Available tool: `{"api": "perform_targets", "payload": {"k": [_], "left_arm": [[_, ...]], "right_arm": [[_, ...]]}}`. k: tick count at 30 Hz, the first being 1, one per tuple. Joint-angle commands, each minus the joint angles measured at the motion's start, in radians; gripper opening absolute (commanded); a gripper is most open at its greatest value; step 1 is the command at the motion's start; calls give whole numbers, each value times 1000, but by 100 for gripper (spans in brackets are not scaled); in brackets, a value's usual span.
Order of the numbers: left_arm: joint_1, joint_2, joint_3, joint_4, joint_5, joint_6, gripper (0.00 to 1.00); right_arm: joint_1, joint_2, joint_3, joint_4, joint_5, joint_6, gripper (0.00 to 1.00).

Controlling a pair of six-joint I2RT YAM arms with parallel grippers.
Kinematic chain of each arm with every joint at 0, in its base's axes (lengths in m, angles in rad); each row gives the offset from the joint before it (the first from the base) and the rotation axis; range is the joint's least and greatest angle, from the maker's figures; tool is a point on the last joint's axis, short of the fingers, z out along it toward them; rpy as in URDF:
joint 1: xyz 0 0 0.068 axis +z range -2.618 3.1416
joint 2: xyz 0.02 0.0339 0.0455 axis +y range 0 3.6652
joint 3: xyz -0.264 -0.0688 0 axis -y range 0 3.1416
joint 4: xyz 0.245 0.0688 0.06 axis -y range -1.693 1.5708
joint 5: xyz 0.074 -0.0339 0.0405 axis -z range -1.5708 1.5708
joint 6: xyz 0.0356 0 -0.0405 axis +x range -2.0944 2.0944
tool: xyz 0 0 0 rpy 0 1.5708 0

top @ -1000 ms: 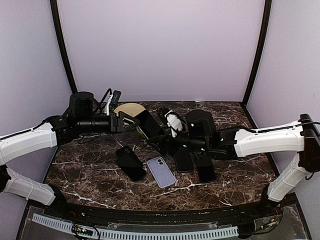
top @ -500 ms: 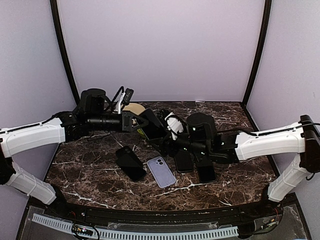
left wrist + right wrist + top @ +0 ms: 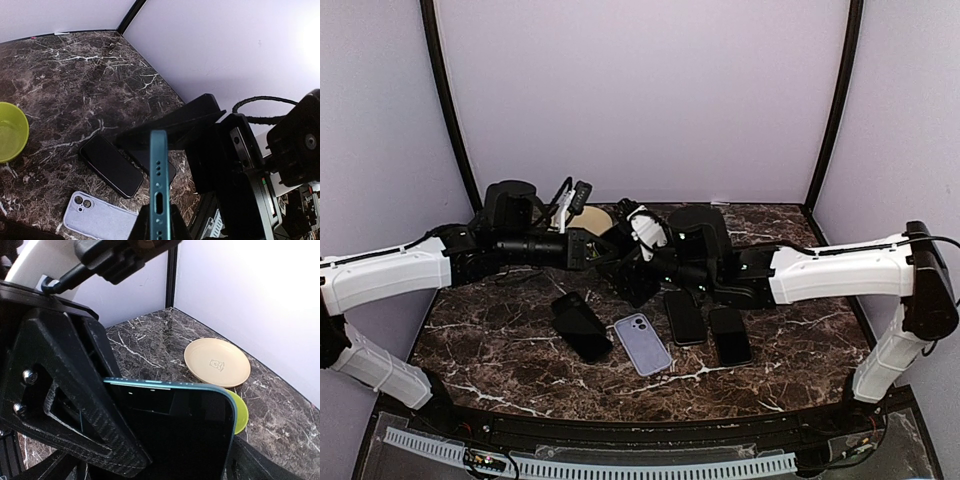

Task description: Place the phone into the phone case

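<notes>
A phone with a teal rim is held off the table, edge-on in the left wrist view, and my left gripper is shut on its lower end. In the right wrist view the same phone fills the frame, with the left gripper's carbon finger against its face. My right gripper stands wide around it, jaws spread past its edges. The lavender phone case lies flat, camera cutout towards the back. Both grippers meet at mid-table.
Three black phones lie on the marble: one left of the case and two to its right. A beige plate and a green bowl sit at the back. Side walls close in on both sides.
My left gripper has reached in and shut on the phone. The right gripper's jaws have widened, and the right arm has shifted left and back.
</notes>
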Motion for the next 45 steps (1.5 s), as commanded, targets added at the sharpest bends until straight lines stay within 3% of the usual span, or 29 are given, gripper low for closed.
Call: {"api": "perform_targets", "payload": {"k": [1,6,8,9,11,12,14,17,18,24,29,36,45], "left_arm": [[-6,-27,27,15,-4,30,0],[-6,-22,27,7,-19,35,1],[-5,-14,28,-12,-32,39,28],[-6,-11,29,-32,-39,44,50],[-5,-3,32,-93,-94,50,71],[-4,-1,34,-119,-165,64,78],[-4,3,34,-191,-282,98,82],[-4,37,37,-301,-403,131,80],[-4,47,35,-325,-403,141,75],[-5,172,-9,-327,-276,206,57],[-8,348,87,-338,-222,316,45],[-19,575,220,-401,-201,380,35],[-56,614,218,-411,-74,348,31]], "right_arm": [[5,34,49,-34,39,9,89],[2,37,56,-65,45,35,65],[-1,30,46,-89,51,58,56],[-3,25,40,-106,53,72,55],[-7,27,14,-146,53,128,52],[-9,37,4,-166,46,163,48],[-10,70,-11,-190,0,241,42],[-6,138,-2,-208,-72,334,37],[-4,155,3,-229,-72,361,34],[-33,119,-79,-246,-40,438,26],[-73,12,-168,-279,-22,453,26],[-99,-77,-243,-286,0,462,26],[-86,-71,-212,-328,25,434,28]]}}
